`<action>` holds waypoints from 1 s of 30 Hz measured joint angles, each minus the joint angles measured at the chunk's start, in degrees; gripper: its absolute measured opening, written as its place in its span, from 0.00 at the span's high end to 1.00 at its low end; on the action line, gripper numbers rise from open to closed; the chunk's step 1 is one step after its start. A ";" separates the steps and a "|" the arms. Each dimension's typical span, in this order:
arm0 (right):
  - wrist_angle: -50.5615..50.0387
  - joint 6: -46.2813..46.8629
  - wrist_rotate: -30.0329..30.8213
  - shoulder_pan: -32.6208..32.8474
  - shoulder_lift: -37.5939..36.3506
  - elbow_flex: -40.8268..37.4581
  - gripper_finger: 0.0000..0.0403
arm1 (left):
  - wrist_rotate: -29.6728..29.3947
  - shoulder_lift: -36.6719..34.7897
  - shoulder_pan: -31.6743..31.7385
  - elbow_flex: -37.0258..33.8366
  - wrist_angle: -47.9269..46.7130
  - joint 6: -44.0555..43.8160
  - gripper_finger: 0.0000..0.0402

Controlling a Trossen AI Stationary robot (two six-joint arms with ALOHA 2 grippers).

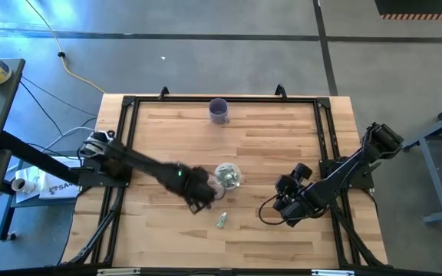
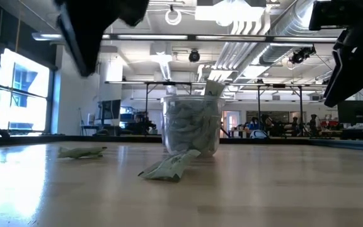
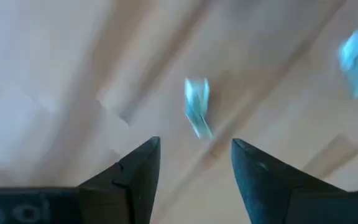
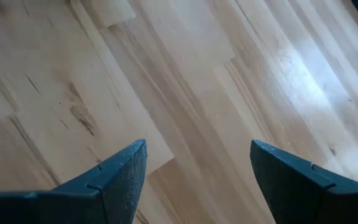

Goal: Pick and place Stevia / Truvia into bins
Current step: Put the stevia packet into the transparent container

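Presently, the left gripper (image 1: 199, 198) hangs just beside the clear cup (image 1: 228, 175), on the side nearer the table's front edge and toward the left arm's base, with its fingers (image 3: 135, 171) spread apart and nothing between them. In the left wrist view a pale green sachet (image 3: 197, 106) lies on the wood beyond the open fingers, apart from them, and a second one (image 3: 356, 55) shows farther off at the picture's edge. The clear cup stands upright near the middle of the wooden table (image 1: 175, 241) and is packed with sachets, one poking above its rim in the low view (image 2: 191, 126). A crumpled sachet (image 2: 167, 169) lies a little way from the cup on the camera side in that view, and another (image 2: 80, 151) lies flat on the table well apart from the cup. From above, one loose sachet (image 1: 222, 221) lies on the front side of the cup, near it but not touching. The right gripper (image 1: 285, 207) waits over bare wood well to the right of the cup, its fingers (image 4: 120, 177) wide apart and empty. A purple cup (image 1: 219, 110) stands upright well behind the clear cup, near the table's far edge.
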 joint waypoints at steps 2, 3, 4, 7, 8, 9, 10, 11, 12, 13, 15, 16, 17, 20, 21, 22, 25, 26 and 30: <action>-0.12 -0.93 0.09 -0.02 0.00 0.00 0.31 | 2.99 0.15 -0.61 -4.64 4.35 -3.96 0.45; -0.39 -1.48 0.11 -0.02 0.00 0.00 0.31 | 4.23 0.13 -0.40 -6.87 7.47 -5.27 0.46; -0.85 -2.22 0.11 -0.02 0.00 0.00 0.31 | 5.07 0.11 0.19 -9.01 10.62 -6.33 0.46; -2.99 -3.83 -0.12 -0.21 0.00 0.00 0.31 | 7.22 0.11 2.81 -14.70 17.43 -8.64 0.48; -3.65 -3.88 -0.40 -0.33 0.00 0.00 0.31 | 8.89 0.11 3.80 -16.26 20.15 -9.09 0.48; -4.52 -3.94 -0.69 -0.35 0.00 0.00 0.31 | 10.54 0.11 4.62 -17.70 23.11 -9.21 0.48; -5.16 -3.97 -1.04 -0.47 0.00 0.00 0.31 | 11.92 0.25 5.23 -18.94 25.45 -9.21 0.47; -5.67 -3.97 -1.31 -0.59 0.00 0.00 0.31 | 12.74 0.53 5.64 -19.84 26.83 -9.21 0.47; -5.88 -3.97 -1.49 -0.68 0.00 0.00 0.31 | 13.03 0.80 5.86 -20.43 27.53 -9.20 0.45; -5.94 -3.99 -1.80 -0.70 0.00 0.00 0.31 | 13.02 1.16 5.82 -20.71 27.73 -9.17 0.44; -5.94 -3.97 -2.08 -0.70 0.00 0.00 0.31 | 12.47 1.96 5.77 -20.71 27.54 -8.79 0.42; -5.86 -3.97 -2.19 -0.70 0.00 0.00 0.31 | 11.73 2.39 5.76 -20.71 26.96 -8.08 0.41; -5.80 -3.83 -2.25 -0.70 0.00 0.00 0.31 | 11.40 2.88 5.74 -20.71 26.41 -7.60 0.40; -5.65 -3.52 -2.24 -0.70 0.00 0.00 0.31 | 10.90 4.68 5.79 -20.67 25.66 -6.47 0.41; -5.64 -3.51 -2.23 -0.70 0.00 0.00 0.31 | 10.92 5.05 5.82 -20.59 25.92 -5.76 0.43; -5.63 -3.51 -2.23 -0.70 0.00 0.00 0.31 | 11.11 5.54 5.84 -20.37 25.76 -5.21 0.45; -5.56 -3.49 -2.23 -0.70 0.00 0.00 0.31 | 11.36 5.94 5.84 -20.42 25.61 -3.44 0.58; -5.46 -3.49 -2.23 -0.70 0.00 0.00 0.31 | 11.36 5.97 5.84 -20.42 25.54 -3.13 0.64; -5.05 -3.51 -2.55 -0.70 0.00 0.00 0.31 | 11.48 5.40 7.00 -19.47 23.68 -0.79 0.91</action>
